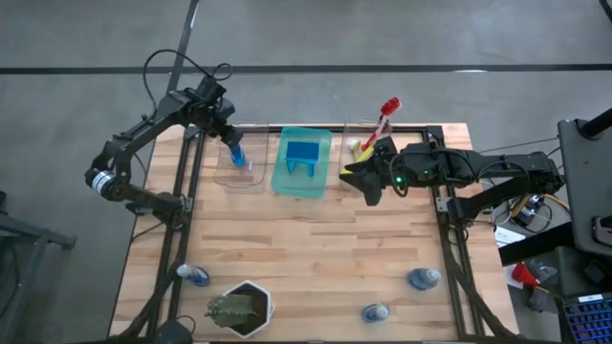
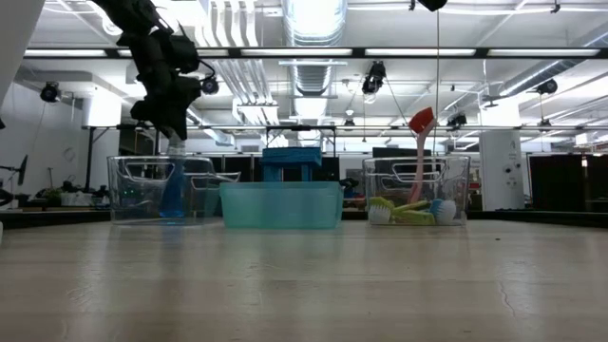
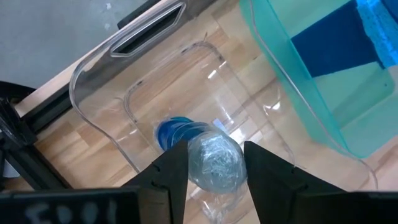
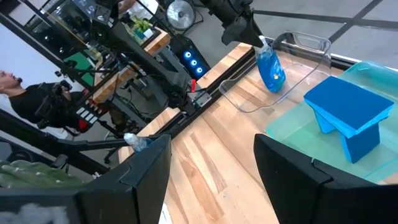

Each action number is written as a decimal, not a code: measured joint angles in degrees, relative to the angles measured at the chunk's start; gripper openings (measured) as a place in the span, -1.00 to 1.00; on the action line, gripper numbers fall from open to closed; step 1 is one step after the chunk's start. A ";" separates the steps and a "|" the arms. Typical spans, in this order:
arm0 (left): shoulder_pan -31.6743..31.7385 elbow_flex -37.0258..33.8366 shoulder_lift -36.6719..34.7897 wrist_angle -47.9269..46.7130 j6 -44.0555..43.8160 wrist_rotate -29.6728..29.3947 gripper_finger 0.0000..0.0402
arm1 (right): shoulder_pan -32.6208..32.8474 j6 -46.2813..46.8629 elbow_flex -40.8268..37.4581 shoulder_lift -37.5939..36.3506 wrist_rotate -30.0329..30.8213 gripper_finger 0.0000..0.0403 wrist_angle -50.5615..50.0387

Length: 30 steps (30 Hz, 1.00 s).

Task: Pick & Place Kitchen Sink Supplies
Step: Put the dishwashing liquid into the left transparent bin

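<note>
From above, the left gripper holds a blue bottle inside the clear bin just left of the green tray; the right gripper waits just right of that tray, fingers spread.

At table height, the bottle stands upright in the bin.

The left wrist camera shows fingers pinching the bottle's cap.

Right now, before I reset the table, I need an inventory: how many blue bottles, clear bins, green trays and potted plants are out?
Blue bottles: 4
Clear bins: 2
Green tray: 1
Potted plant: 1
Total: 8
</note>
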 joint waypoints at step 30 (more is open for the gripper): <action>-0.20 3.99 -6.93 -13.09 1.32 1.99 0.13 | 0.00 -0.25 0.00 0.00 -0.02 0.12 -0.05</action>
